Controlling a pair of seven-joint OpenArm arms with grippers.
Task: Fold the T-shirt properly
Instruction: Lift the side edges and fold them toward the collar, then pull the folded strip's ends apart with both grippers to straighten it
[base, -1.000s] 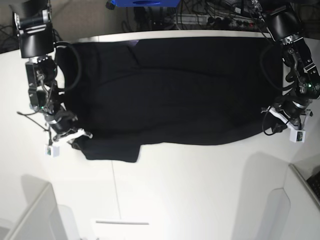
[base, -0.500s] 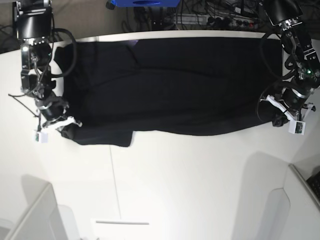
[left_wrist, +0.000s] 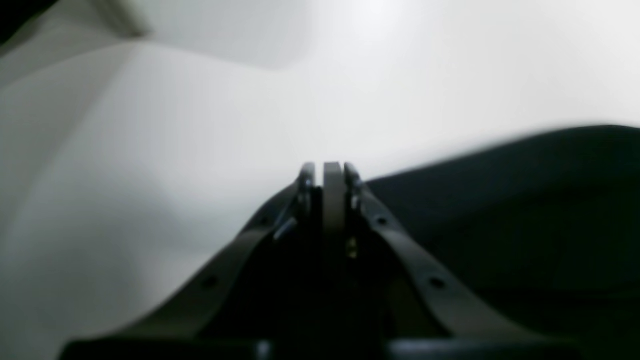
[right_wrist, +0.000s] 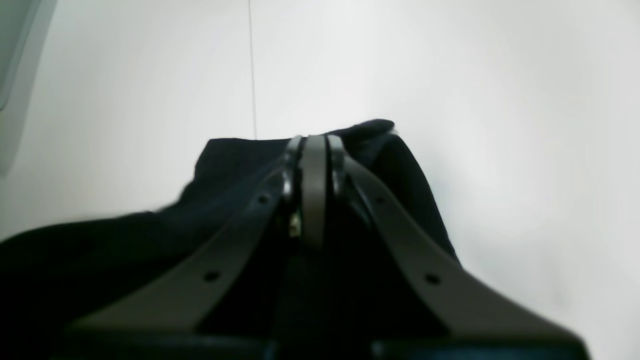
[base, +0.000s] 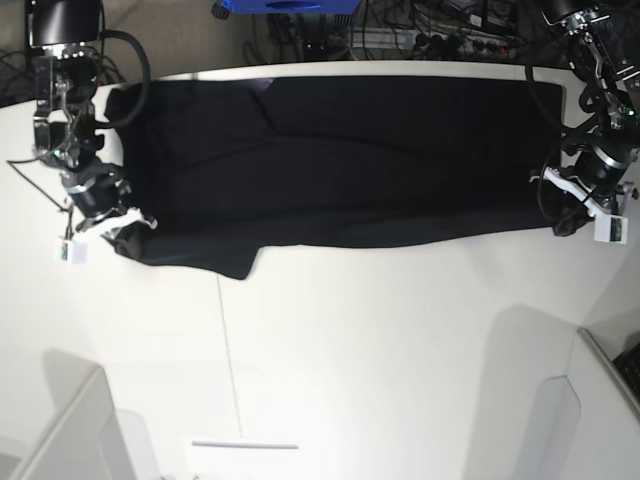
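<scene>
The black T-shirt (base: 340, 160) is stretched over the far half of the white table (base: 380, 350), its near edge held up in the air by my grippers, with a small flap hanging at its near left edge. My right gripper (base: 122, 228), on the left of the base view, is shut on the shirt's near left corner. In the right wrist view the cloth (right_wrist: 100, 250) bunches around the closed gripper (right_wrist: 314, 142). My left gripper (base: 562, 218) is shut on the near right corner. In the left wrist view, black cloth (left_wrist: 525, 200) runs off to the right of the closed gripper (left_wrist: 332, 167).
A blue box (base: 285, 5) and a tangle of cables (base: 420, 35) sit beyond the table's far edge. White partitions stand at the lower left (base: 60, 430) and lower right (base: 600, 400). A thin seam (base: 228, 340) crosses the tabletop, and a small white strip (base: 245, 445) lies near the front.
Both grippers have moved toward the far side of the table and slightly outward, drawing the shirt's near edge back with them. The shirt is now stretched wider and farther back.
</scene>
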